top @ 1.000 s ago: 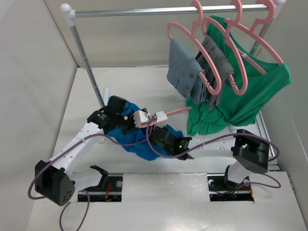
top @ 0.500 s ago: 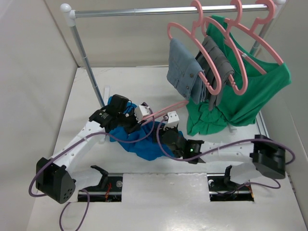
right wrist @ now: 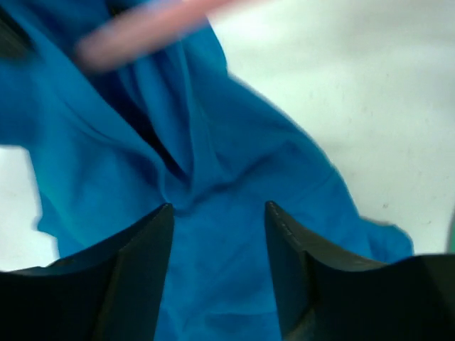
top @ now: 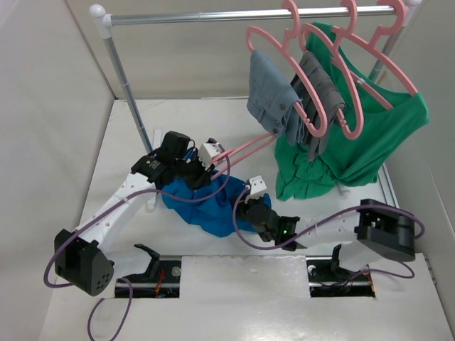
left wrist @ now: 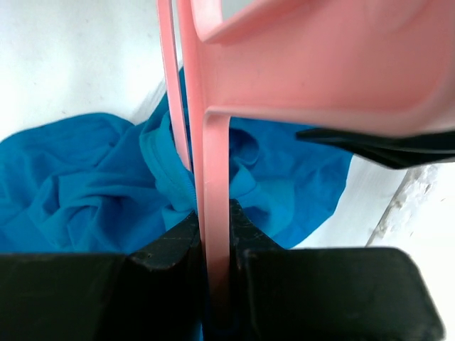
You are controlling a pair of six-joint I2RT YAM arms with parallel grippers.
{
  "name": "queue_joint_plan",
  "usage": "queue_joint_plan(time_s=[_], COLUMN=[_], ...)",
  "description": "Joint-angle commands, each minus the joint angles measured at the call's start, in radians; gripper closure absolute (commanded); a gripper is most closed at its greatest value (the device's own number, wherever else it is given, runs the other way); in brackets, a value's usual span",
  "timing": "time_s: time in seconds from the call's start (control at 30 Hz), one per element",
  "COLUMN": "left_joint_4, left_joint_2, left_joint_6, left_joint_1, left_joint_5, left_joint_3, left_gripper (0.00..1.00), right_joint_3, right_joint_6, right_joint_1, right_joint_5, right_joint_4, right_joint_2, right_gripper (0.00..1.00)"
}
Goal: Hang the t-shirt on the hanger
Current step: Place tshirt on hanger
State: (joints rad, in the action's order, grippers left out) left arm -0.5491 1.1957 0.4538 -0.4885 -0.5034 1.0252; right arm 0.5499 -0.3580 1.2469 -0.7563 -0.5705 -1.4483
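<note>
The left fingers (left wrist: 167,245) pinch the pink hanger (left wrist: 216,170) just above the blue t-shirt (top: 210,207). The right fingers (right wrist: 138,249) are spread over the t-shirt, which lies crumpled on the table (top: 206,121).

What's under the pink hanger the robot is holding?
The crumpled blue t-shirt lies under the hanger, spread on the white table. Whatever is beneath the t-shirt is covered.
</note>
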Motion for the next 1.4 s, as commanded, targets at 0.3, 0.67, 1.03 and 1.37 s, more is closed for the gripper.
queue_joint_plan(time_s=[0.3,0.67,1.03,1.37], left_joint_4=[0.049,0.038,0.029,0.049], left_joint_2=[-0.018,-0.008,-0.008,-0.008], left_joint_6=[-0.014,-0.014,0.006,0.006], left_joint_1=[0.007,0.007,0.007,0.007], left_joint_5=[-0.029,-0.020,-0.020,-0.030], left_joint_3=[0.000,0.018,0.009,-0.001], left_gripper=[1.00,1.00,1.00,1.00], right_joint_3=[0.073,0.202,0.099,0.137], right_joint_6=[-0.027,-0.101,-0.179,-0.121], right_joint_1=[-0.037,-0.056,-0.066,-0.087], right_joint_5=[0.052,-0.009,-0.002,0.138], right_joint_4=[-0.345,-0.117,-0.085,-0.172], right_joint_2=[-0.207,-0.310,-0.265,-0.333], right_gripper=[0.45,0.47,0.49,0.47])
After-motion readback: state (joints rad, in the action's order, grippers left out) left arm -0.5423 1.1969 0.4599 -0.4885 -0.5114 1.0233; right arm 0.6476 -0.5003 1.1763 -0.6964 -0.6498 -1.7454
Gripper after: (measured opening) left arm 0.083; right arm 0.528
